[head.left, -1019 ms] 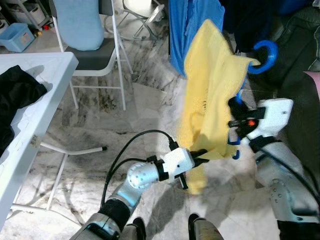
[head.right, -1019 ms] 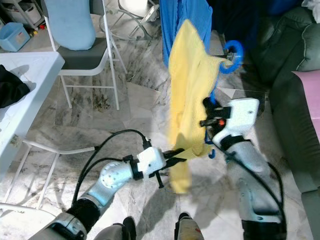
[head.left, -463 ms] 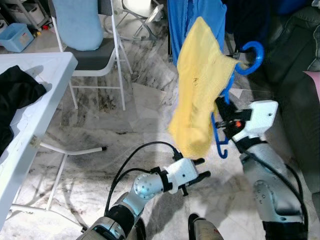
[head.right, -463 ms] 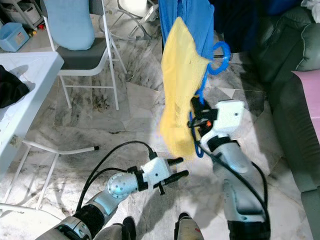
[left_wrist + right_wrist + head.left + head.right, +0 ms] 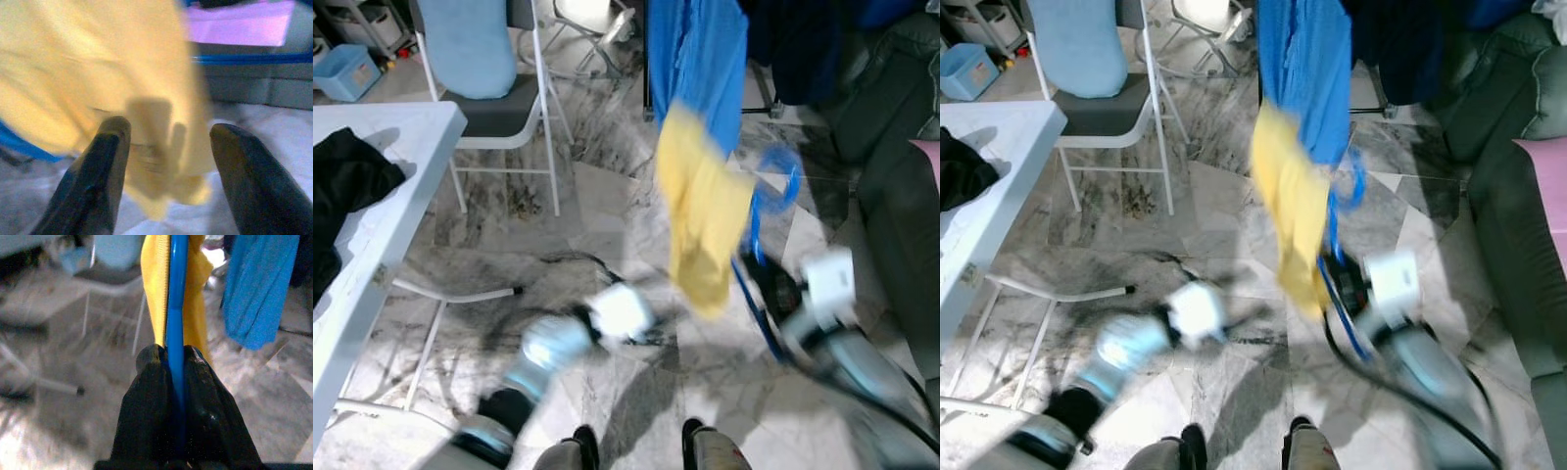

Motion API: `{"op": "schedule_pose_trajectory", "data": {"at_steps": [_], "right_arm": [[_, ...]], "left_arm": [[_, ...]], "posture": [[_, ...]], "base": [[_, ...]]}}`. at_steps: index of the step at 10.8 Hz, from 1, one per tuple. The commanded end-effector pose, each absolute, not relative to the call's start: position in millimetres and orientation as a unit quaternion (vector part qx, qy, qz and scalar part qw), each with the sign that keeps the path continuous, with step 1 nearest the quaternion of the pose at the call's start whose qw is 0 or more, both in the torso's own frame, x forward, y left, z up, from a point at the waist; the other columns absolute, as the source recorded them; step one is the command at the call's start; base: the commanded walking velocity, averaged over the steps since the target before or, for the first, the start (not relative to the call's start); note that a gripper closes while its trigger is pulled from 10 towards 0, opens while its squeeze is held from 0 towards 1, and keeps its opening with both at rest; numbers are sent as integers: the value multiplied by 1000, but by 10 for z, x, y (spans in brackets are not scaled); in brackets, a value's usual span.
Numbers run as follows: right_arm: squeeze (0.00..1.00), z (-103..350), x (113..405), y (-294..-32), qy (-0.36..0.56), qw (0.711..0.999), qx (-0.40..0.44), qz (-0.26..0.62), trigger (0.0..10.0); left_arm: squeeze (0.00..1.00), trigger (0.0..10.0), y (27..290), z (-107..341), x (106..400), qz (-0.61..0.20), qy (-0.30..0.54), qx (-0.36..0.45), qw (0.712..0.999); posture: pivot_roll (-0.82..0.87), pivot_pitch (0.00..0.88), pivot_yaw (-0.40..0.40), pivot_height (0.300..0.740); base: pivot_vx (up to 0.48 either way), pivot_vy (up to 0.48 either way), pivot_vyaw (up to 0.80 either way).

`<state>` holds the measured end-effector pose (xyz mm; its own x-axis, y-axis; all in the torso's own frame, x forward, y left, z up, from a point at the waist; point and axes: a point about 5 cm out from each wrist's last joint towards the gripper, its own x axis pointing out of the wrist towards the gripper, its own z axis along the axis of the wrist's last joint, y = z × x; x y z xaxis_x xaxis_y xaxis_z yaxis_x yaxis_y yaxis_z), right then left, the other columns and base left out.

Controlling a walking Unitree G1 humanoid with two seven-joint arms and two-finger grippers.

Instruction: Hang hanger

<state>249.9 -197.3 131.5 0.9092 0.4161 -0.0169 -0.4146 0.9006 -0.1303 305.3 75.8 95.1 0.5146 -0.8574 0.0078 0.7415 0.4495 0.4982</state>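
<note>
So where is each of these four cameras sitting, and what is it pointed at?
Left eye view: on the head, looking forward and down at the marble floor; both blurred arms and the yellow garment on the blue hanger show.
Right eye view: the head camera's other eye, same scene; chair, white table.
Left wrist view: on the left arm, looking along the open left end effector at the yellow garment.
Right wrist view: on the right arm; right end effector clamps the hanger.
Both wrist views share the garment and hanger.

Left pincer (image 5: 166, 147) agape, right pincer (image 5: 171, 363) seemingly clamped.
</note>
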Motion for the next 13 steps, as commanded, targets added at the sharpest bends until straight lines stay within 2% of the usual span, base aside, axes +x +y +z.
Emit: {"op": "schedule_pose_trajectory", "data": {"at_steps": [1,3,5,6,9,11,13], "right_arm": [[0,1395,2449,-2016,-27,969,-76,232,10000],[0,1294,2284,-2199,26,950,-130,283,10000],[0,1273,2156,-2260,62,926,-147,342,10000],[0,1272,2066,-2309,90,904,-158,387,10000],[0,1344,2020,-2273,101,873,-178,442,10000],[0,1412,2071,-2259,87,873,-177,447,10000],[0,1385,2098,-2188,72,880,-165,440,10000]], "left_arm": [[1000,10000,800,1059,3111,-471,-147,230,839],[1000,10000,864,1263,3269,-455,-170,270,831],[1000,10000,879,1310,3341,-459,-160,301,820],[1000,10000,873,1397,3401,-461,-166,323,810],[1000,10000,904,1438,3437,-497,-156,381,764],[1000,10000,946,1401,3429,-522,-134,391,746],[1000,10000,995,1435,3466,-511,-133,400,749]], "posture": [[-220,255,102,740],[-219,256,112,740],[-234,256,130,740],[-240,256,135,740],[-241,256,145,740],[-237,258,150,740],[-230,257,152,740]], "base": [[0,0,0],[0,0,0],[0,0,0],[0,0,0],[0,0,0],[0,0,0],[0,0,0]]}}
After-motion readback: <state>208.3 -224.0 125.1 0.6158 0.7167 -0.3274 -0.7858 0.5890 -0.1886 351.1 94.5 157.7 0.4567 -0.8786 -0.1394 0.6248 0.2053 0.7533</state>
